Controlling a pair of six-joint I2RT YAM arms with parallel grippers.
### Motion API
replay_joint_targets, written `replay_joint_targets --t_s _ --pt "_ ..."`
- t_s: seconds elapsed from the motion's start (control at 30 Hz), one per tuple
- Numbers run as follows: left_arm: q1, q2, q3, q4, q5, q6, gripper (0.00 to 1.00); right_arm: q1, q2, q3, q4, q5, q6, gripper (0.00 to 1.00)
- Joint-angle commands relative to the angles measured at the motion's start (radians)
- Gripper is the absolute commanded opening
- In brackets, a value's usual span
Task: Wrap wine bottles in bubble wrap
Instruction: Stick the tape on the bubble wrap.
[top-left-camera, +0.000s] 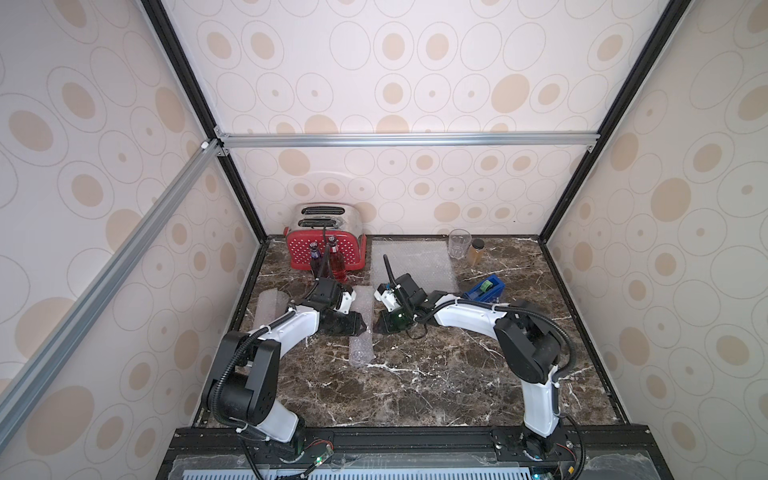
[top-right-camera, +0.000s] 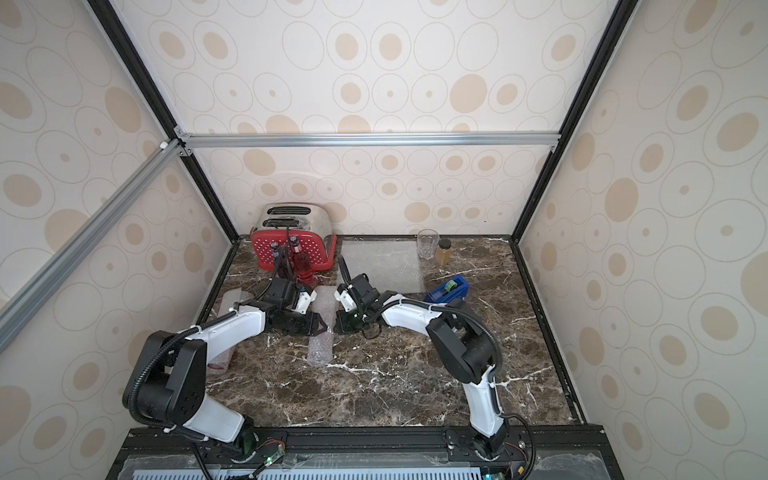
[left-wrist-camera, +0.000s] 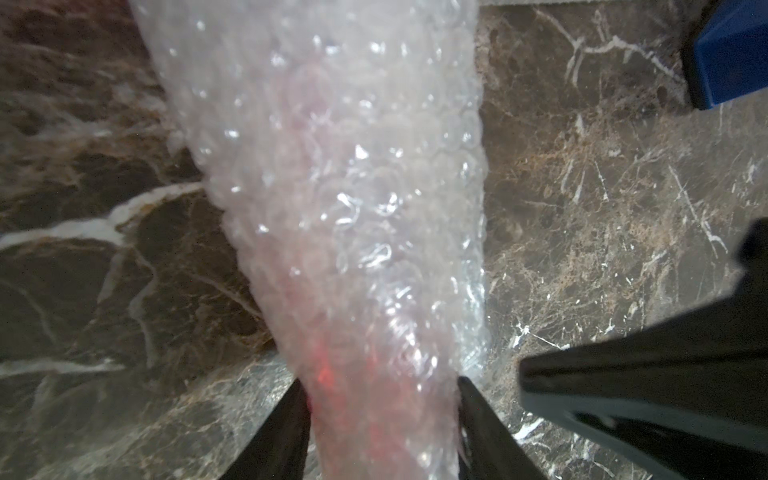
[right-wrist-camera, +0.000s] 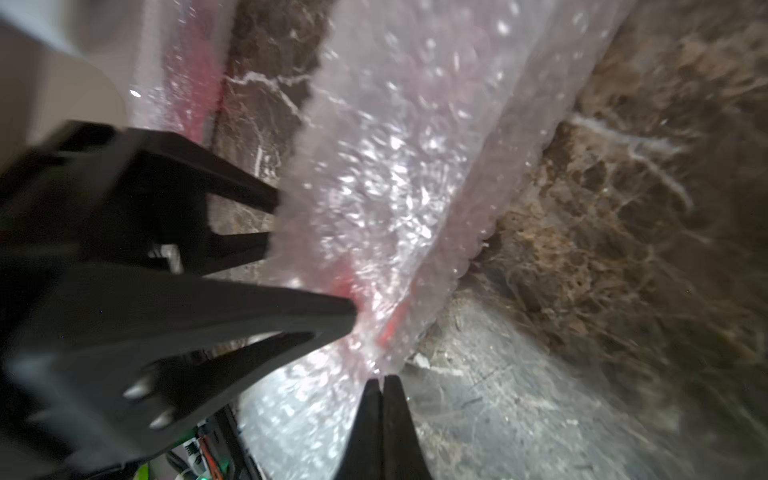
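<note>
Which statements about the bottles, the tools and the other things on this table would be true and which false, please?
1. A purple bottle and a red bottle stand unwrapped before the toaster. True.
2. The right tool is wide open. False: its tips are shut together.
3. The left tool is part open around a wrapped bottle. True.
4. The tape dispenser is red. False: it is blue.
5. The glass lies on its side. False: it stands upright beside the jar.
</note>
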Motion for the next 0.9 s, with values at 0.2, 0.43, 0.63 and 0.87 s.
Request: replay_joint_targets --t_s 0.2,0.43,0.63,0.87 --pt "-0.011 0.035 0.006 -0.014 -0.025 0.018 0.53 0.012 0.074 0.066 -0.007 0.009 0.019 0.0" --pt "-0.01 0.042 0.012 -0.017 -0.025 0.017 0.53 0.025 0.126 0.128 -0.04 0.009 0.005 0.0" --pt "-0.013 0.045 0.012 -0.017 -0.02 0.021 0.53 0.028 0.199 0.211 -0.097 0.012 -0.012 0.0" --pt "-0.014 0.045 0.023 -0.017 -0.019 0.022 0.72 0.022 0.124 0.168 -0.147 0.067 -0.056 0.0"
